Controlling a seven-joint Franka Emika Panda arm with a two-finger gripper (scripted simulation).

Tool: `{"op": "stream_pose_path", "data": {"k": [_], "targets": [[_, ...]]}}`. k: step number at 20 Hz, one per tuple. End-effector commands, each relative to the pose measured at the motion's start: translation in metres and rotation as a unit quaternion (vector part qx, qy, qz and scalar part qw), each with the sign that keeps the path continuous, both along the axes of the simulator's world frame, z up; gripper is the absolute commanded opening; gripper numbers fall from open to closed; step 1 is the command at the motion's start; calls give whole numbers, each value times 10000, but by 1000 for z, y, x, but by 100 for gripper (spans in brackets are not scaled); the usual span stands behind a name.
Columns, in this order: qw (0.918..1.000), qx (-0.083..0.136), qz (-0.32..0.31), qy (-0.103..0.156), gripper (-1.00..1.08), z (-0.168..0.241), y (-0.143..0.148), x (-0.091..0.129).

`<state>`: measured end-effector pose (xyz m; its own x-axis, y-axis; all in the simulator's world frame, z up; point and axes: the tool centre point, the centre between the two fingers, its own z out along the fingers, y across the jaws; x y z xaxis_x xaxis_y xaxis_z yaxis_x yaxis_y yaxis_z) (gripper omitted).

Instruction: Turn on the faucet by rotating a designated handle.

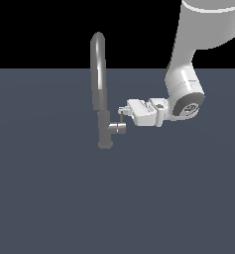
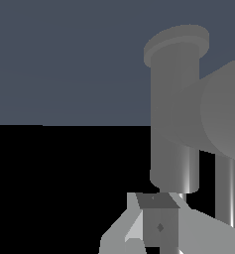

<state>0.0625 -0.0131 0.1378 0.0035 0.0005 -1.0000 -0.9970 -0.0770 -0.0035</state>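
Plain dark counter (image 1: 49,198), black backdrop. Faucet (image 1: 100,89) upright mid-counter, well clear of edges. Tool (image 1: 123,112) at handle (image 1: 121,118); pinched or spread, undeterminable. Engagement step judged underway; rotation of handle required next.

The faucet (image 1: 99,89) stood upright, a slim grey metallic tap with a high arched spout over a thicker lower body. Its thin handle (image 1: 121,117) rose from the short side stub's end.

arm (image 1: 208,30) cut off; handle (image 1: 121,117) tiny
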Motion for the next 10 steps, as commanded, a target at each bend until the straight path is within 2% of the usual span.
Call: {"op": "stream_pose_path", "data": {"k": [1,10], "targets": [[10000,-1,-1,-2,-100,2,-1,-4],[10000,-1,-1,-2,-100,10,-2,-23]]}}
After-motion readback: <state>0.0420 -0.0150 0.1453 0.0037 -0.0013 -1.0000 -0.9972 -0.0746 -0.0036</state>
